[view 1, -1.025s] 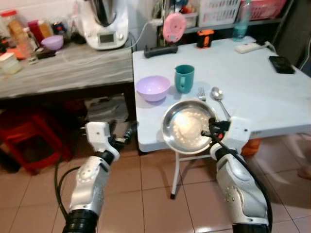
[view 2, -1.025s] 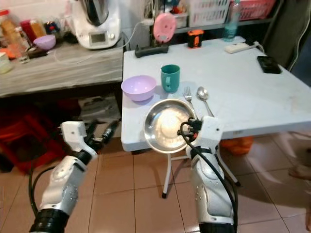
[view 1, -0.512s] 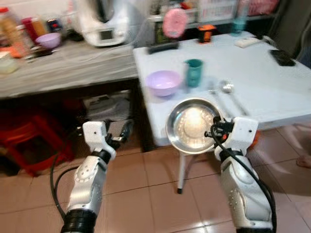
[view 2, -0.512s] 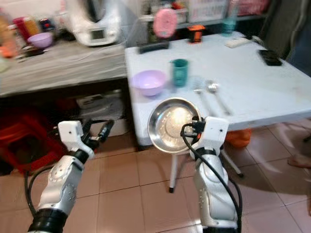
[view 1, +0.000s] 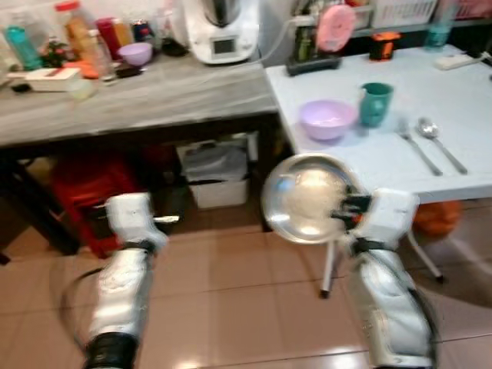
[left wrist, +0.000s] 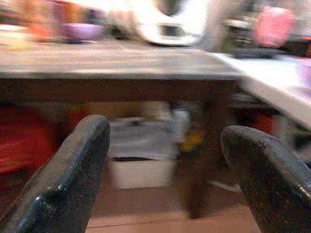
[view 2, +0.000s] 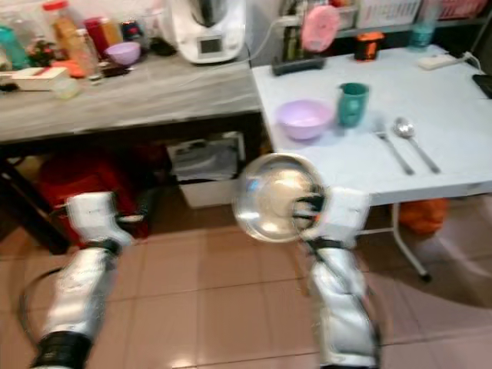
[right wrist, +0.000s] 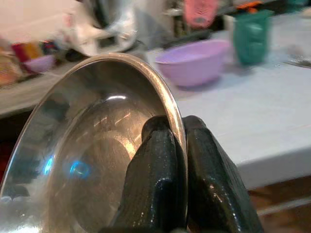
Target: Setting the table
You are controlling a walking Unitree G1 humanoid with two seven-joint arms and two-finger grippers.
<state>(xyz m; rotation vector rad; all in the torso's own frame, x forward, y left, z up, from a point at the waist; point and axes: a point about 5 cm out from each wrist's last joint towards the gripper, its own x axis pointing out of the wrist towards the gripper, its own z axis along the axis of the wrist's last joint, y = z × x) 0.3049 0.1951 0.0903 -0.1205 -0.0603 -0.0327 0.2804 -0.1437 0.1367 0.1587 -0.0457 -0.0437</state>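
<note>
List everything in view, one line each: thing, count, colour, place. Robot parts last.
steel plate: 1, silver, held off the table edge
bowl: 1, lilac, on the white table
mug: 1, teal, beside that bowl
fork: 1, silver, on the table
spoon: 1, silver, next to the fork
small bowl: 1, purple, on the grey counter
kitchen machine: 1, white, on the counter
stool: 1, red, under the counter
left gripper: black jaws open, low by the counter
right gripper: black jaws shut on the plate rim

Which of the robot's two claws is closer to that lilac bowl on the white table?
The right. The right gripper, pinching the steel plate's rim, is just in front of the lilac bowl; the left gripper hangs open, farther away over the floor.
</note>
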